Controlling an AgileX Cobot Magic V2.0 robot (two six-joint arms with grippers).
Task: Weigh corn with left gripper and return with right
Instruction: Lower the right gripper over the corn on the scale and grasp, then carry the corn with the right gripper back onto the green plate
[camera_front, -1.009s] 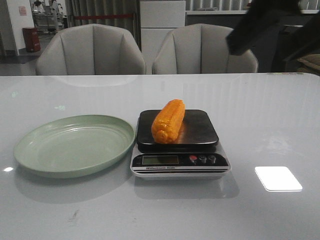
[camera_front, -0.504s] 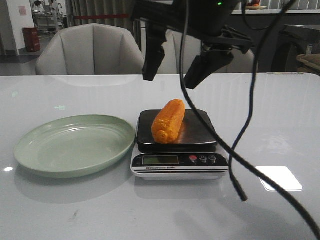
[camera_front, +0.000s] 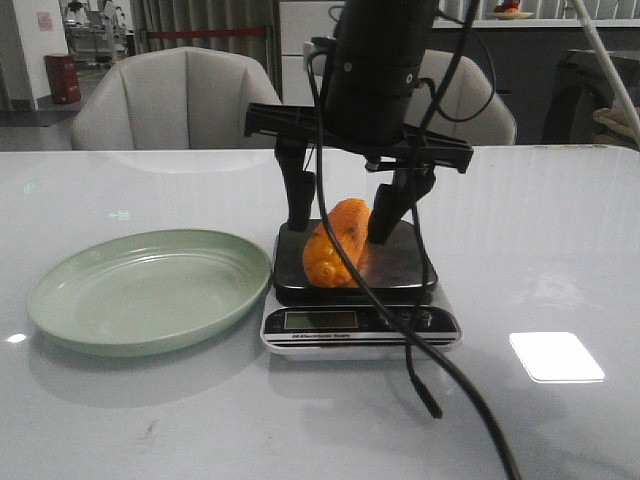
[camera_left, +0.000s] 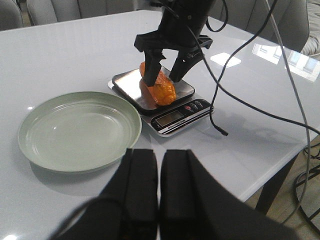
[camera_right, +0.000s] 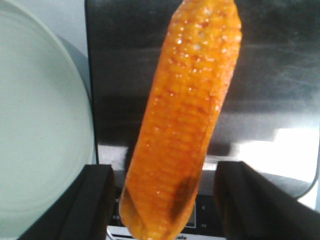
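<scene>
On the table (camera_front: 560, 230), a green plate (camera_front: 150, 288) sits left of the kitchen scale (camera_front: 358, 300). The corn (camera_front: 335, 243) lies on the scale's platform. The right hand (camera_front: 345, 205) straddles it, fingers spread, not gripping. The left hand (camera_left: 159, 187) hangs apart, fingers pressed together, empty.

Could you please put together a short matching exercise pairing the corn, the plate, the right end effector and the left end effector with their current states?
Things:
1. corn
2. plate
3. right end effector
4. left end effector

States:
A. holds nothing, beside the scale
B. shut, away from the scale
C. lying on the scale platform
D. open, fingers on either side of the cob

Pairs: 1-C, 2-A, 3-D, 4-B
</scene>
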